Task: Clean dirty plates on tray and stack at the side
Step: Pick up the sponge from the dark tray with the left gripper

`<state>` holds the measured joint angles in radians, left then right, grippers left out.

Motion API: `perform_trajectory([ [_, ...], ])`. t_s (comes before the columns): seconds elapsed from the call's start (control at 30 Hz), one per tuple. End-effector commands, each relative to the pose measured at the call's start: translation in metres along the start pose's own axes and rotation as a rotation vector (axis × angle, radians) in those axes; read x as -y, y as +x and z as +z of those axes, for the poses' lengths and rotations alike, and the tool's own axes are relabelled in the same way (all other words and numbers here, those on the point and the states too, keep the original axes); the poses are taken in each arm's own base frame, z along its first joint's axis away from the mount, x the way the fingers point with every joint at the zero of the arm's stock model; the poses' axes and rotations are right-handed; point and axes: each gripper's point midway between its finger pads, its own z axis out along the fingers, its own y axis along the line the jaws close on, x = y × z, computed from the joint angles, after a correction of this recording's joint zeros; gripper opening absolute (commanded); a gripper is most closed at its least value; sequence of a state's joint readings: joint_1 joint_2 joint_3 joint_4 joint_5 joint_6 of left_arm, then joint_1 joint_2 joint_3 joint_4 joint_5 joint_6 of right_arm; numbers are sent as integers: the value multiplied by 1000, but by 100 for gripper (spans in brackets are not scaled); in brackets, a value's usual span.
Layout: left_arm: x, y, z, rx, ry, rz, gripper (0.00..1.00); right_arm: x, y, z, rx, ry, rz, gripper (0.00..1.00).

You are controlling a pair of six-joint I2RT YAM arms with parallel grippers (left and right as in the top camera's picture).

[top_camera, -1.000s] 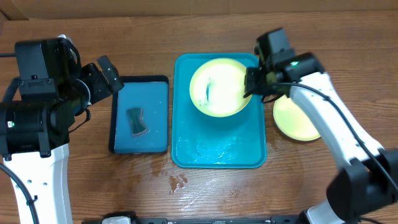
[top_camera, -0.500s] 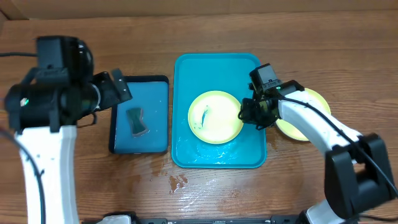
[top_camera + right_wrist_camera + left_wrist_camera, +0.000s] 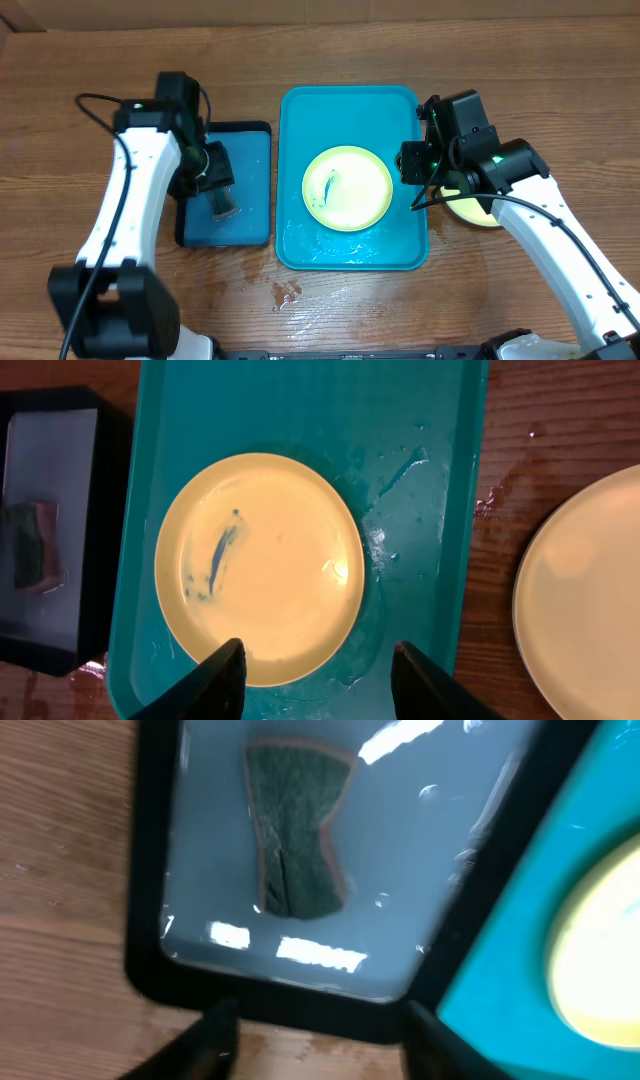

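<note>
Wooden table (image 3: pixel 330 310), side plate (image 3: pixel 585 600) (partly cropped), teal tray (image 3: pixel 350 250)

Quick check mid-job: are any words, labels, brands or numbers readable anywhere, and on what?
None: no readable text in any view. The smeared plate on the teal tray shows only a dark smear. The sponge, the dark-rimmed tray and the second plate beside the teal tray look unmarked.

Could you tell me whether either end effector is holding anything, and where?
Nothing is held: the left end effector and right end effector are both open and empty.
</note>
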<state>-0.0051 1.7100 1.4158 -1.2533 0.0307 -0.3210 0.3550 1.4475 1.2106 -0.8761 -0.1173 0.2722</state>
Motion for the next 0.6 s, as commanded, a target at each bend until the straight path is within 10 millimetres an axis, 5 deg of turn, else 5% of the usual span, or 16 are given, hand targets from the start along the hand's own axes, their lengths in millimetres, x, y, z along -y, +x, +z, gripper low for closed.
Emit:
perform_trajectory([
  [0.0,-4,8,39,-104,-39,1,43,-2,-6,-6,21,4,-17,49],
  [0.37,-5,-3,102,-183,-80,-4,31,1,2,-6,-12,15,-12,49],
  [0.43,-4,-6,105,-176,-79,-3,23,1,3,-6,-15,16,-12,48],
  [0.47,-4,-7,106,-173,-77,-4,4,1,3,-6,-16,17,-12,48],
  [0.57,1,-5,103,-186,-49,-7,4,1,3,-6,-18,17,-11,48],
])
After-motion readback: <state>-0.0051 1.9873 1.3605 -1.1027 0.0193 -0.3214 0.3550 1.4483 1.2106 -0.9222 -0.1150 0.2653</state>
